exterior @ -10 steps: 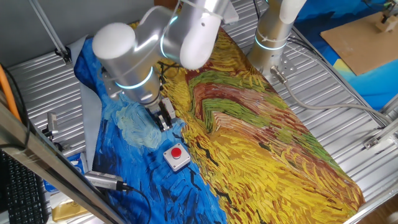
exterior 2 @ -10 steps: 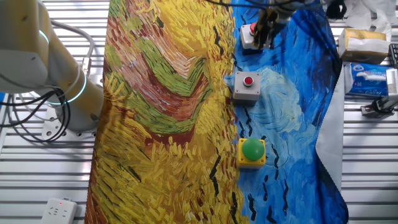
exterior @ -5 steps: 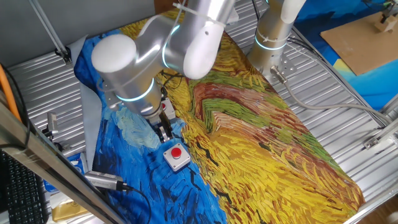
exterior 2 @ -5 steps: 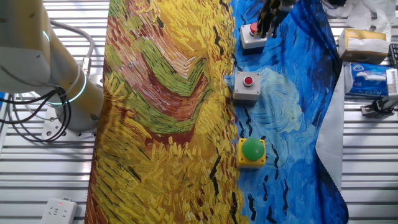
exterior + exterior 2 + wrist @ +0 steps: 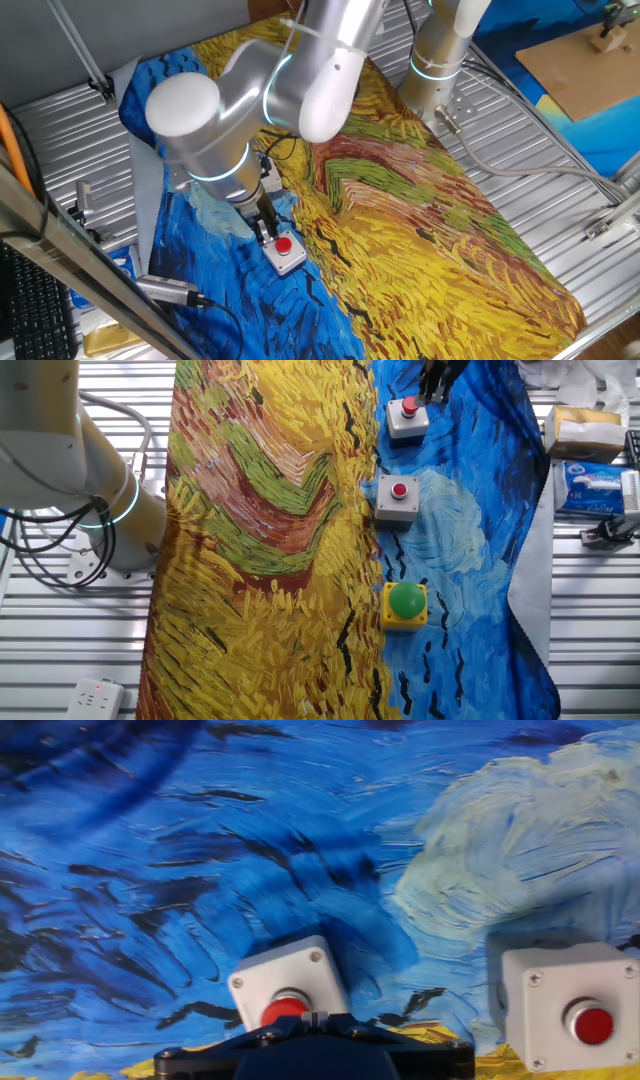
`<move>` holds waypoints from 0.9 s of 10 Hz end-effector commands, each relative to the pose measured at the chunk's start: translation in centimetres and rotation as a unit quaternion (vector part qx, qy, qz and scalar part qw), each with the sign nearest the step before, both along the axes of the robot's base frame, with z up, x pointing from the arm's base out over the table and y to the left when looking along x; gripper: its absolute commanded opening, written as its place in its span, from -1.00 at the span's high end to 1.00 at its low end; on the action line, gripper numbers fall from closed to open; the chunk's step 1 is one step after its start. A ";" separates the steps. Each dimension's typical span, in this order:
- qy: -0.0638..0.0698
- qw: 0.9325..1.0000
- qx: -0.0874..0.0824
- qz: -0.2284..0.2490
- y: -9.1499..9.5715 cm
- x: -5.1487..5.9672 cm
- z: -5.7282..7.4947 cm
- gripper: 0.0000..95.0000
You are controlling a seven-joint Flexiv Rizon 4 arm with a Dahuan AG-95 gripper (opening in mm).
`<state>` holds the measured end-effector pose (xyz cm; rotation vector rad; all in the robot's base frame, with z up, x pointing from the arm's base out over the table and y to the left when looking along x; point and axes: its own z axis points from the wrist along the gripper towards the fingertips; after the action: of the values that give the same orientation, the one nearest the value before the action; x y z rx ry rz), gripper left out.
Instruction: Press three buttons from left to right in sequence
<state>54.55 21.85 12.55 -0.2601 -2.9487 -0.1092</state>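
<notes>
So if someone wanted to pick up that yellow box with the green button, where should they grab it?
Probably by the yellow box with the green button at its two flat opposite side walls, coming straight down from above. The base is square and sits flat on the painted cloth, with open room around it, while the domed green cap on top is rounded, likely slippery, and would press in.

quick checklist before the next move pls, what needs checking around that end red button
1. Pincer over the end red button: not ok, it sits beside the cap in the other fixed view.
2. Cap in hand view: ok, end button shows just ahead of the fingers.
3. Pincer touching the cap: no.
4. Fingers open or shut: shut.
5. Middle red button and green button upright on the cloth: ok.
6. Button boxes apart from each other: ok.
</notes>
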 end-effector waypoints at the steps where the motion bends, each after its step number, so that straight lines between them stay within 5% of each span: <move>1: -0.001 1.000 0.001 0.000 0.0 -0.1 -0.3 1.00; 9: -0.003 1.000 -0.002 -0.007 1.4 -0.6 -1.4 1.00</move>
<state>53.94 23.25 11.08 -0.2818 -2.9532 -0.1067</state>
